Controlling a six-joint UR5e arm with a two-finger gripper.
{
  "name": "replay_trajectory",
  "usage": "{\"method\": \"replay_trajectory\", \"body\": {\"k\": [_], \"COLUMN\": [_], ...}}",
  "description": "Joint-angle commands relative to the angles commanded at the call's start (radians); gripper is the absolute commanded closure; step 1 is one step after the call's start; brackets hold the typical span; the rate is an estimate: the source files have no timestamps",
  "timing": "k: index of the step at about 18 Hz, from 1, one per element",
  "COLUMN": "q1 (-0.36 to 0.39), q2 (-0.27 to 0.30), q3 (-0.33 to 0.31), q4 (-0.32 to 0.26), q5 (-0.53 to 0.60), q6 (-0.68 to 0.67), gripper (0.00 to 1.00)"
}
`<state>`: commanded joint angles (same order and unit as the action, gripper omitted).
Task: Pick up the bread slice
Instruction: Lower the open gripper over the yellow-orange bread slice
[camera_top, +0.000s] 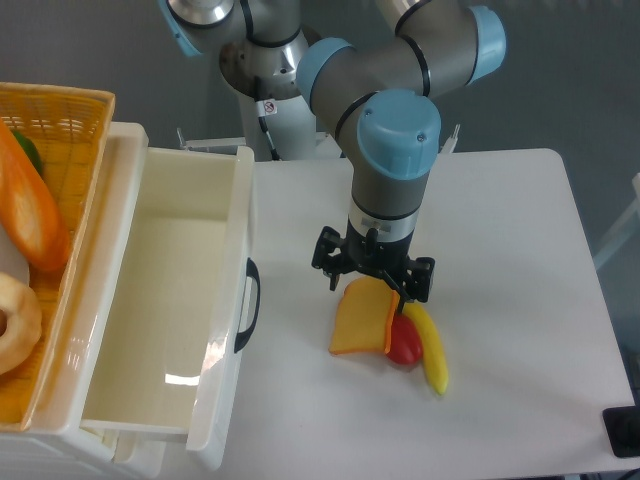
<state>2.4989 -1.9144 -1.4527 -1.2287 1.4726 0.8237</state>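
Observation:
The bread slice (360, 318) is a pale orange square with a darker crust rim. It lies tilted on the white table, its right edge propped on a red round toy (405, 345). My gripper (378, 292) hangs straight down over the slice's far edge, with its black fingers open high above the table. The fingertips are in view, and they do not press on the slice. A slim yellow banana (431, 347) lies just right of the red toy.
A white bin (180, 300) with a black handle stands left of the slice. Further left, a yellow basket (70, 110) holds a long orange loaf (32, 205) and other toy food. The table's front edge is near the banana.

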Motion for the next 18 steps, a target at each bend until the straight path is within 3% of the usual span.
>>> {"method": "replay_trajectory", "body": {"k": [8,13,18], "q1": [0.003,0.002,-0.002], "q2": [-0.017,-0.052,-0.106], "q3": [-0.003,-0.035,-0.037], "q4": [0.031,0.109,0.117], "q5": [0.000,0.000,0.000], "q6": [0.006,-0.002,0.005], "gripper": [0.00,0.00,0.00]}}
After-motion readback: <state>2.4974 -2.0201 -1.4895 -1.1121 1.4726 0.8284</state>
